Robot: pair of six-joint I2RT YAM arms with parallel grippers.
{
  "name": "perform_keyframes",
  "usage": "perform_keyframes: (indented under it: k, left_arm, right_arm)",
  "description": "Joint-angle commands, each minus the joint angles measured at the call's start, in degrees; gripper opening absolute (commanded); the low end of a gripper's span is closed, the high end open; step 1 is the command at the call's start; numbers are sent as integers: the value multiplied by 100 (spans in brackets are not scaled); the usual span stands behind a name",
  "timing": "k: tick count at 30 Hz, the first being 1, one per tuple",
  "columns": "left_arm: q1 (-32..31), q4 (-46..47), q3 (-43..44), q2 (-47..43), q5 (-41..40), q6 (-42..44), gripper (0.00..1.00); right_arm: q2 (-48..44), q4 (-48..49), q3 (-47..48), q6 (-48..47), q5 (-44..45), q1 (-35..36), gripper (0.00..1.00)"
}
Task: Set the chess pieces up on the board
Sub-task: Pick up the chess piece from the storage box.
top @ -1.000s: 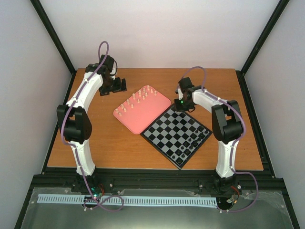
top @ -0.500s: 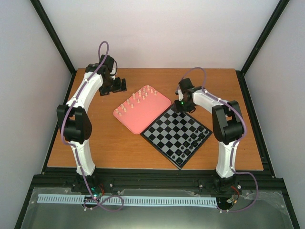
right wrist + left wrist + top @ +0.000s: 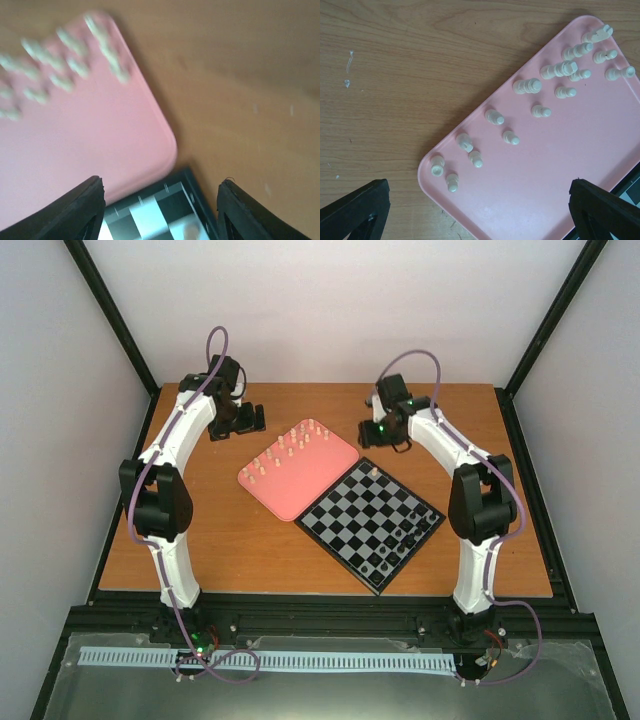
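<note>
The board (image 3: pixel 362 510) lies slantwise mid-table, with one cream chess piece (image 3: pixel 375 472) standing on the square next to its far corner square; the right wrist view shows that piece (image 3: pixel 190 231) blurred. Several more cream chess pieces (image 3: pixel 290 448) stand on the pink tray (image 3: pixel 300 490). My right gripper (image 3: pixel 375 432) hangs above the table just behind the board's far corner. In its wrist view it is open (image 3: pixel 160 200) with nothing between its fingers. My left gripper (image 3: pixel 250 420) hovers behind the tray's left end, wide open (image 3: pixel 479 192) over bare table.
Small black pieces (image 3: pixel 400 535) stand along the board's near-right side. The pink tray (image 3: pixel 560 170) touches the board's far-left edge. Black frame posts and white walls close in the wooden table (image 3: pixel 200 530).
My right gripper opened and pulled up and back from the board's far corner, leaving a cream piece standing there. The left arm has not moved.
</note>
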Motion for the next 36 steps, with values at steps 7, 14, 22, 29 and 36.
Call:
perform_keyframes:
  k: [7,14,22,29,36]
  left_arm:
    - [40,-42,199,38,58,-95,100]
    - [35,-29,129,-59,1,-119,100]
    - [41,-15,98,-42,-13,-134,100]
    - [42,-15,111,4,52,-140,100]
    - [42,-15,105,13,57,-129,100]
  right_arm:
    - [2433,-345,3535,-119,-751,346,62]
    - [3155,-104,4165,-78,-479,598,56]
    - [3298,-154,4156,-78,-159,635,53]
    - [3367,-187,4081,-88,-135,645,48]
    - [3450,-150,4090,-68,-188,660,44]
